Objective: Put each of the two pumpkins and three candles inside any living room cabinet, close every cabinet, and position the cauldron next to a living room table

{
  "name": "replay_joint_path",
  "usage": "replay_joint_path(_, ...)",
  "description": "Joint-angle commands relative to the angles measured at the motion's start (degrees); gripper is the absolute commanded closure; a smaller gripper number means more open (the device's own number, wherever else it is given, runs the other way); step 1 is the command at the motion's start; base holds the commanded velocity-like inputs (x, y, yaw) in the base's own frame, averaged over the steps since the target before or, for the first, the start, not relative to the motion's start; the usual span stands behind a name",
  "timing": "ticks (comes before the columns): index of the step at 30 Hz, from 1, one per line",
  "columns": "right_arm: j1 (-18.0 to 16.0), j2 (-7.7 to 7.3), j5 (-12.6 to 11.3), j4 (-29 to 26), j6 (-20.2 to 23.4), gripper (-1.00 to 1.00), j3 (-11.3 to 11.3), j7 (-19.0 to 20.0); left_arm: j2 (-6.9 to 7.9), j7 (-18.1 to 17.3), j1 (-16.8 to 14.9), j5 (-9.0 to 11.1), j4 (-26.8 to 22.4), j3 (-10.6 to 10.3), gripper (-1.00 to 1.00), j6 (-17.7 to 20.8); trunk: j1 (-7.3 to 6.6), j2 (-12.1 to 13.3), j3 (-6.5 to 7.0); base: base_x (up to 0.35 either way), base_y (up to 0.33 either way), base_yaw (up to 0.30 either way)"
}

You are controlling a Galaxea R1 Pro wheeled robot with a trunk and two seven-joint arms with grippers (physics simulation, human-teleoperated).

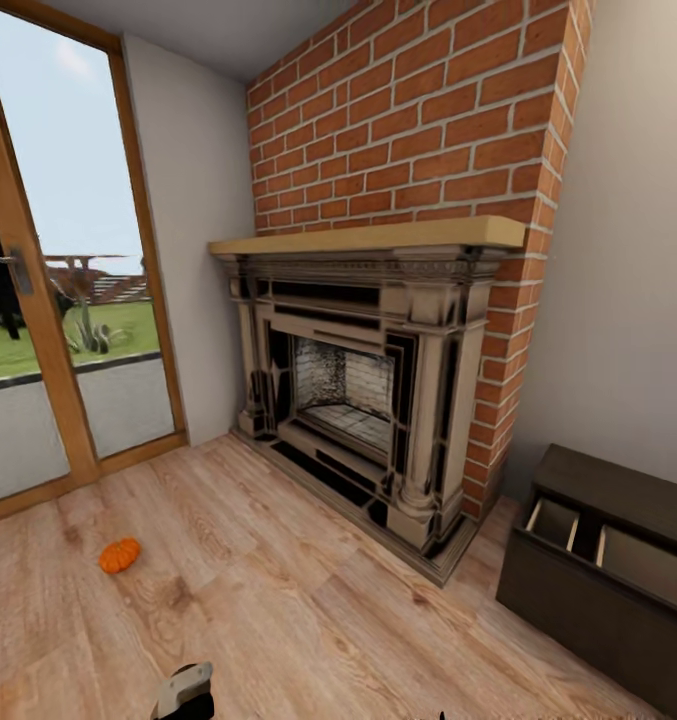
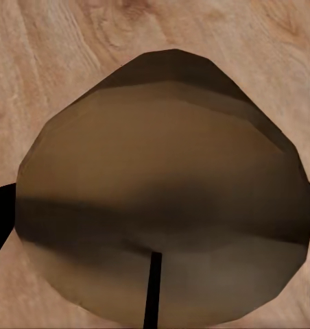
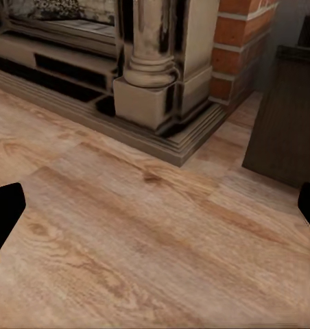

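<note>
Close up, the left tool is clenched on a candle, its tan round bulk pressed between the dark fingers above the plank floor. The right tool's fingertips stand wide apart, released, with bare floor between them. Ahead and left of the left tool a pumpkin lies on the floor. Ahead of the right tool is the fireplace; farther right stands the cabinet, its drawer open.

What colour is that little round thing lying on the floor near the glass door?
Bright orange: it's a pumpkin, seen best in the head view.
</note>
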Motion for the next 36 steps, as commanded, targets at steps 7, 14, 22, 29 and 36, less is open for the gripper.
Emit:
replay_joint_path(7,-0.06,-0.50,-0.47,0.85,-0.66,-1.00,0.07,-0.57,-0.04,0.02,-0.02,0.39,-0.04,0.15,1.00,-0.26,-0.01,-0.03,0.11,0.000,0.000,-0.286)
replay_joint_path(14,-0.06,-3.05,-0.83,4.24,-3.58,-1.00,-0.04,-0.61,-0.04,0.02,-0.02,0.33,-0.04,0.16,1.00,-0.32,-0.01,-0.03,0.29,0.000,0.000,-0.286)
replay_joint_path(22,-0.06,-3.06,-0.76,4.63,-4.94,-1.00,0.15,-0.68,-0.05,0.02,-0.02,0.33,-0.04,0.16,1.00,-0.33,-0.01,-0.03,0.45,0.000,0.000,-0.239)
replay_joint_path(29,-0.06,-3.02,-0.78,4.64,-4.71,-1.00,0.33,-0.57,-0.04,0.02,-0.02,0.40,-0.04,0.16,1.00,-1.33,-0.01,-0.03,0.46,0.000,0.000,-0.025)
replay_joint_path(36,-0.06,-2.87,-0.91,4.60,-4.47,-1.00,0.32,-0.55,-0.07,0.02,-0.02,0.38,-0.04,0.16,1.00,-1.64,-0.01,-0.03,0.46,0.000,0.000,-0.001)
